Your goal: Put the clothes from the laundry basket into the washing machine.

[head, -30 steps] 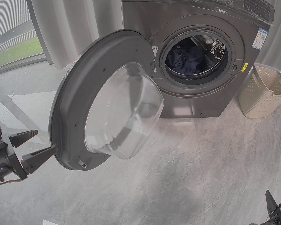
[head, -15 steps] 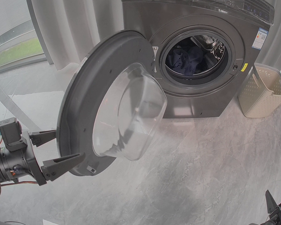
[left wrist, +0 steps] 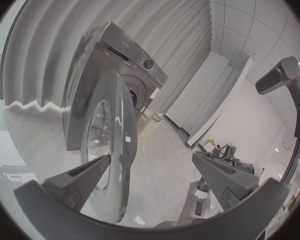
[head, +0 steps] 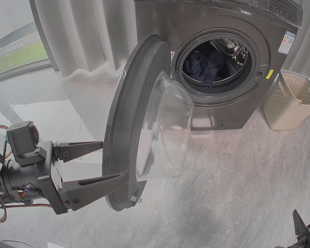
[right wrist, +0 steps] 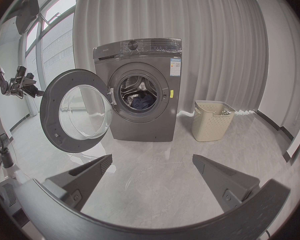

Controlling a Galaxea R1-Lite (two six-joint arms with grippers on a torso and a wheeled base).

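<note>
The dark blue clothes (head: pixel 205 68) lie inside the grey washing machine (head: pixel 155 14). The beige laundry basket (head: pixel 289 104) stands on the floor (head: pixel 230 190) just beside the machine, at its 3 o'clock. The round door (head: pixel 127 121) hangs open, at 8 o'clock from the clothes. The left gripper (head: pixel 115 159) sits at the door's 8 o'clock. Its fingers are wide apart with the door's rim between them, and they squeeze nothing. The right gripper (right wrist: pixel 151 157) is low at 5 o'clock in the head view, well apart from the machine. Its fingers are wide apart too and hold nothing.
</note>
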